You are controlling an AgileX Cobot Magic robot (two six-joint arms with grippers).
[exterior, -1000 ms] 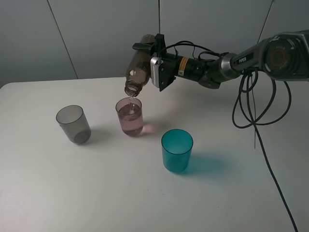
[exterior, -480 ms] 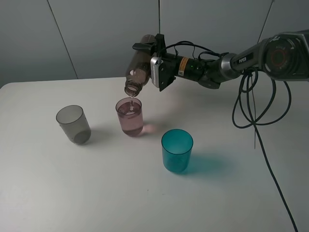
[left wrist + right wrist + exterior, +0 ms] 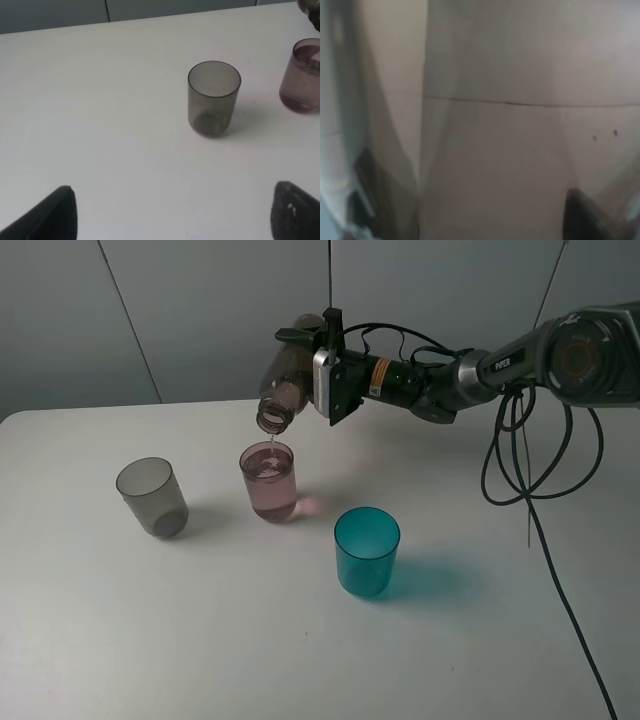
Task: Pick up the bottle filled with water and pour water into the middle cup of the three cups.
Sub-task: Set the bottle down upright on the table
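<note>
The bottle has lifted slightly over the pink cup, right gripper clamped on it, left gripper spread, empty.

white table | grey cup | pink middle cup | teal cup

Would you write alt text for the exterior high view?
The right gripper tilts a brown bottle mouth-down over the pink middle cup, which holds water. A grey cup and a teal cup flank it on the table.

white table — grey wall, black cables
</note>
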